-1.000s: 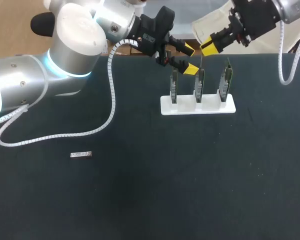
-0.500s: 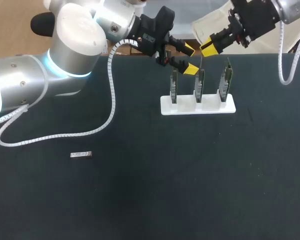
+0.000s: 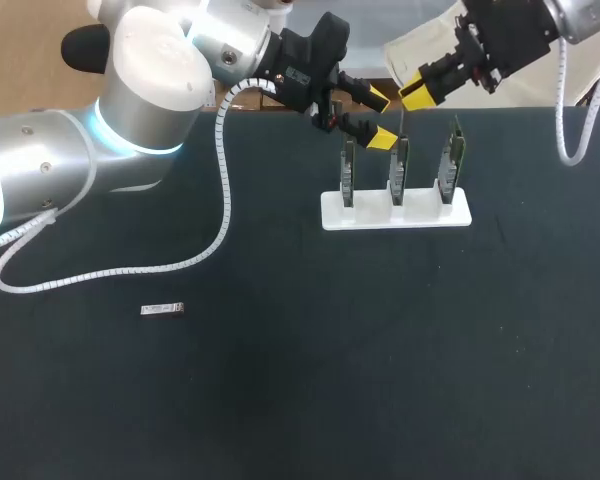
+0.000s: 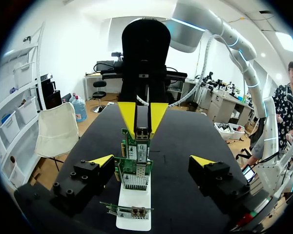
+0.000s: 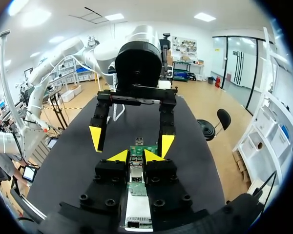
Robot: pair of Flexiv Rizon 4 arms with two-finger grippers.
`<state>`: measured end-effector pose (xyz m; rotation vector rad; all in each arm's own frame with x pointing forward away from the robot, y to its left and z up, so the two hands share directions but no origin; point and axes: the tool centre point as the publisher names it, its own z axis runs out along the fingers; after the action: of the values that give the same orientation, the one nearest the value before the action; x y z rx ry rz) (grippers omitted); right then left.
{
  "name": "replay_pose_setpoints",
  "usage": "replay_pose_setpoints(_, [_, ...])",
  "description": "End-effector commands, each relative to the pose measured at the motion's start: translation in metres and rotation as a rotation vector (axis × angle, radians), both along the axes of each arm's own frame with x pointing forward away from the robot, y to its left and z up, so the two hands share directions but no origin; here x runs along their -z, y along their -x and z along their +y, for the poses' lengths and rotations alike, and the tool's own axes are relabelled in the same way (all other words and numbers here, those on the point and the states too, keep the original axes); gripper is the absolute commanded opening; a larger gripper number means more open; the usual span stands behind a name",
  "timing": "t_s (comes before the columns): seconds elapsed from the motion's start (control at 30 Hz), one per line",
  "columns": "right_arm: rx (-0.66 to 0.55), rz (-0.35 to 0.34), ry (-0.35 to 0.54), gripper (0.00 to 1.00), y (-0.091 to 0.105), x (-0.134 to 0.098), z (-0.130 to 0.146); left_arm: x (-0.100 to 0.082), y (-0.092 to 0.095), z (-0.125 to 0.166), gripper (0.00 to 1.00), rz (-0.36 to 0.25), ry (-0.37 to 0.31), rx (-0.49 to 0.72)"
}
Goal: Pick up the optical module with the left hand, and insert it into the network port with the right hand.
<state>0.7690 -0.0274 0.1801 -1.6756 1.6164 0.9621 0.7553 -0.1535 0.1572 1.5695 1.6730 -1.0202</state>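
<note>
My right gripper (image 3: 418, 94) hangs over the middle of three green network cards (image 3: 400, 170) and is shut on a small silver optical module (image 4: 142, 147). The module points down, its lower end at the top of that card; whether it sits in the port I cannot tell. In the right wrist view the module (image 5: 136, 171) lies between my right gripper's (image 5: 136, 156) yellow tips. My left gripper (image 3: 376, 118) stands open and holds nothing, just left of the middle card and above the left card (image 3: 348, 172). From the left wrist, my left gripper (image 4: 152, 161) straddles the row of cards.
The cards stand upright in a white holder (image 3: 395, 212) at the back middle of the dark table. Another small silver module (image 3: 162, 309) lies flat on the table at the left. My left arm's white cable (image 3: 223, 200) drapes over the table's left part.
</note>
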Motion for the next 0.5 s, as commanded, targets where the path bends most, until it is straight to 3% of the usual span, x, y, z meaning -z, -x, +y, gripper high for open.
replay_pose_setpoints(0.03, [-0.005, -0.007, 0.01, 0.0, 0.0003, 0.0031, 0.0009, -0.0004, -0.0012, -0.0009, 1.0, 0.003, -0.004, 0.001])
replay_pose_setpoints(0.5, [0.007, -0.013, 0.001, 0.0, -0.0002, 0.0011, 0.0009, -0.0004, -0.0012, -0.0009, 1.0, 0.003, -0.004, 0.001])
